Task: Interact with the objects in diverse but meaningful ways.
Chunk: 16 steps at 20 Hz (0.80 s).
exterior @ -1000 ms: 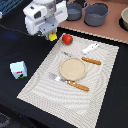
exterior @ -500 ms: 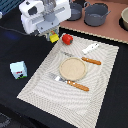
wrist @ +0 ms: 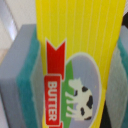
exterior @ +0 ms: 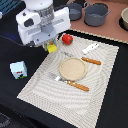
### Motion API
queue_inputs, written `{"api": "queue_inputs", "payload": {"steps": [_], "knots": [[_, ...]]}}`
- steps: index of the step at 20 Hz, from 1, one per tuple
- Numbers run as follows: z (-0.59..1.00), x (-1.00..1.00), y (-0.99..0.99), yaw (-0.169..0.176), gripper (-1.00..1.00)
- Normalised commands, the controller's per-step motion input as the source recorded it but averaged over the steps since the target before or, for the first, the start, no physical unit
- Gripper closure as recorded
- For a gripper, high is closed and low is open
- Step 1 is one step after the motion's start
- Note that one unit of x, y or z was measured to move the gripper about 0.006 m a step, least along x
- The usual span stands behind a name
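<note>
- I am clamping my gripper [wrist: 70, 65] on the yellow butter box [wrist: 75, 60]; both pads are pressing against its sides.
- The box [exterior: 51, 48] is hanging below my wrist, beside the red pepper [exterior: 67, 38], at the far corner of the placemat [exterior: 45, 92].
- Its long axis appears to be running along my fingers, so any set-down probably lies straight beneath me.

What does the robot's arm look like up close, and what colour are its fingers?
The arm ends in a chunky white body with rounded corners, dark grey patches and a silvery ridged ring near the top. In the wrist view, the fingers are flat grey blocks, each faced with a teal, sponge-like pad on the inner side. A grey cable runs off the left side of the hand, but no writing on the arm shows clearly in these blurry pictures.
</note>
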Motion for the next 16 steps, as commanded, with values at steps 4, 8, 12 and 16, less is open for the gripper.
{"api": "queue_inputs", "payload": {"steps": [4,8,12,16], "knots": [[0.19,0.54,-0.66,-0.004,1.00],[0.15,0.50,-0.72,0.000,1.00],[0.22,0.49,-0.67,0.000,1.00],[0.21,0.50,-0.65,0.000,1.00]]}}
